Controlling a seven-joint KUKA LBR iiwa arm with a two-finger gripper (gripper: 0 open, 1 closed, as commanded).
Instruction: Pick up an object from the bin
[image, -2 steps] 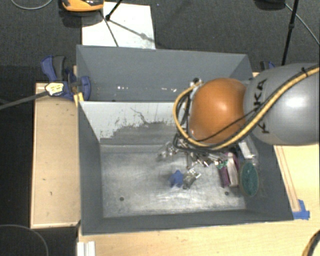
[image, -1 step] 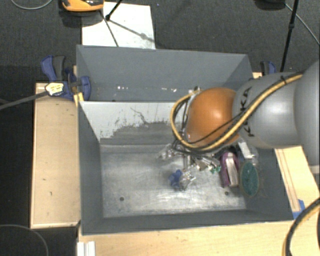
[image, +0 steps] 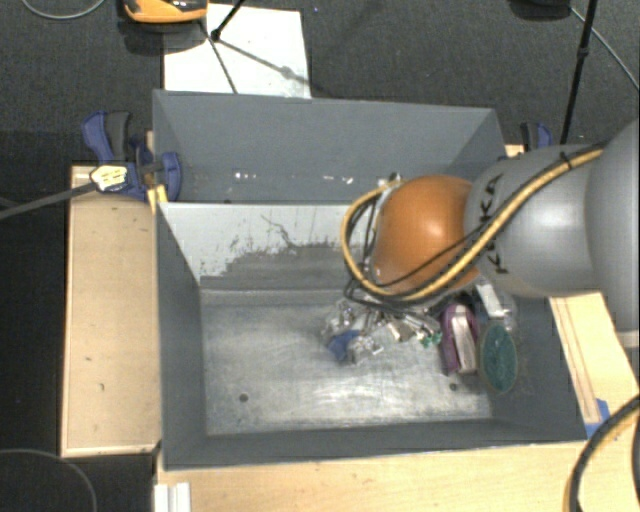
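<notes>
My gripper (image: 368, 331) hangs low over the middle of the bin floor, just under the arm's orange dome. A small blue thing (image: 342, 346) lies at its lower left tip, touching or nearly touching it; whether it is gripped I cannot tell. To the right, a purple bottle-like thing (image: 458, 338) lies against the bin's right side. A dark green oval thing (image: 498, 361) rests beside it, and a white piece (image: 492, 301) sits just above them, partly under the arm.
The arm and its dome with looped cables cover the right rear of the bin. The left half of the bin floor is bare scuffed metal, with sloping walls at the left and back.
</notes>
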